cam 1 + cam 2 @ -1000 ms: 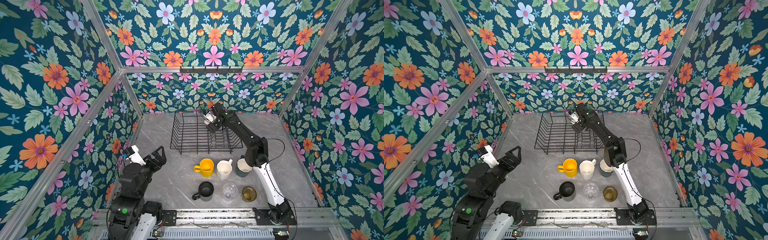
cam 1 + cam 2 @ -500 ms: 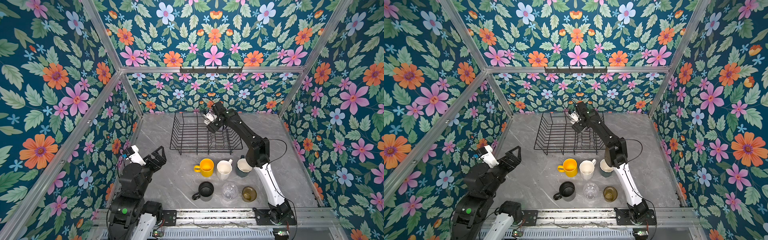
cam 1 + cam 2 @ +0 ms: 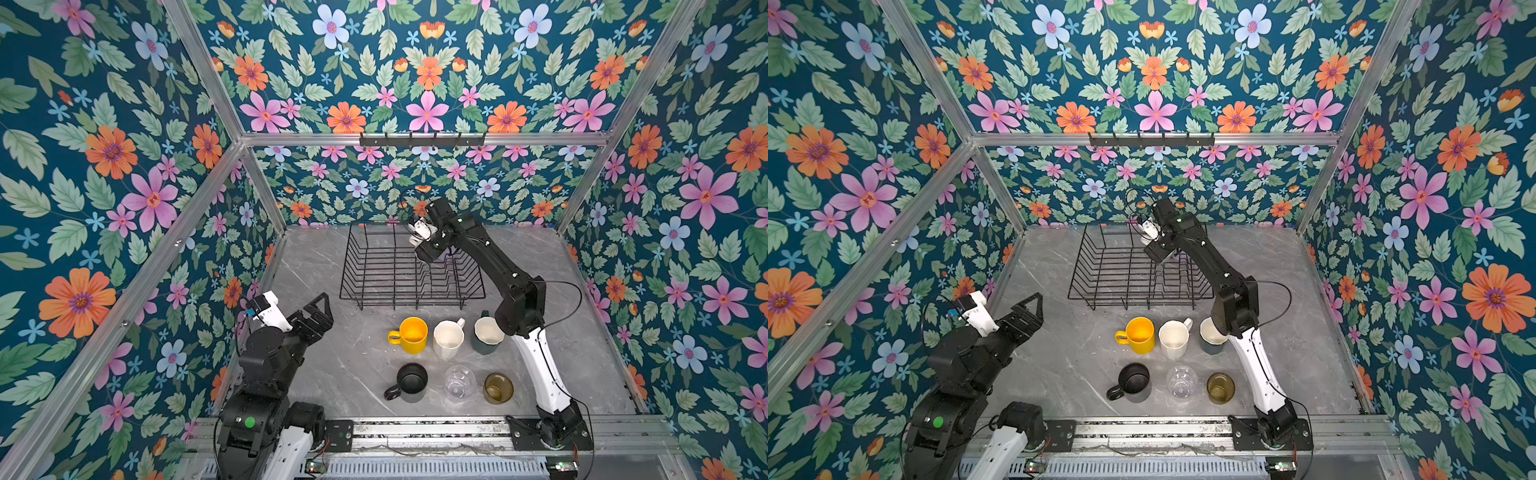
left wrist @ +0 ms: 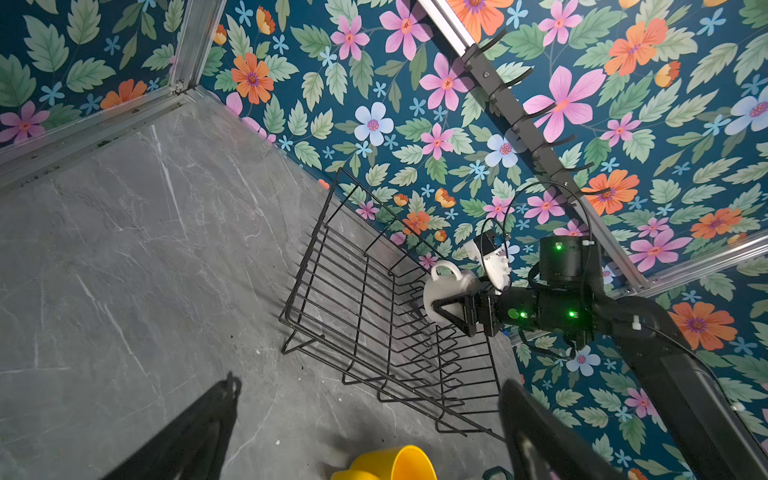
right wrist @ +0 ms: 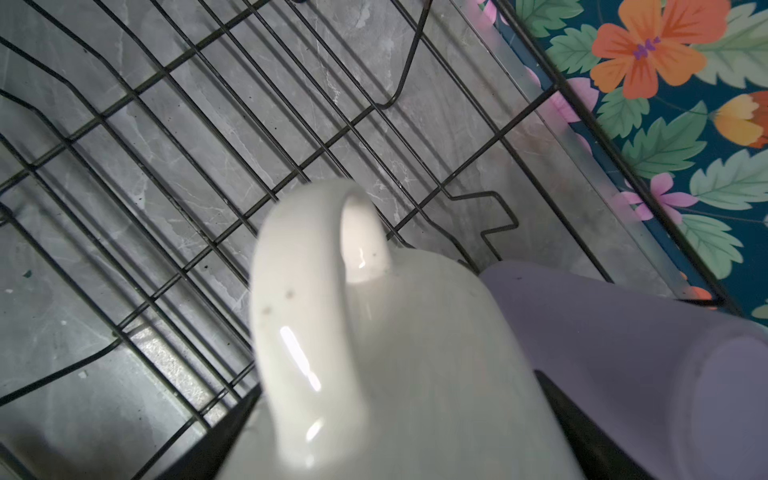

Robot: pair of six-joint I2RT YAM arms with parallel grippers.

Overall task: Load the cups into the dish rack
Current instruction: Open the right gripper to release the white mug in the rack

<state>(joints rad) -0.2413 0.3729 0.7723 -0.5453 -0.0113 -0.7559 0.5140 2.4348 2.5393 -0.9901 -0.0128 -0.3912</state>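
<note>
Now R gripper round mug (wide)

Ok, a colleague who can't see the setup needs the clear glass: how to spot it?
Find the black wire dish rack on the grey table. In the cup row farther from it, the clear glass stands in the middle, between a black mug and an amber glass. Only it is colourless.

Black wire dish rack; yellow mug, cream mug, dark green mug, black mug, white mug; lilac tumbler; clear glass, amber glass. Grey marbled surface. Teal walls, pink-orange floral print.
</note>
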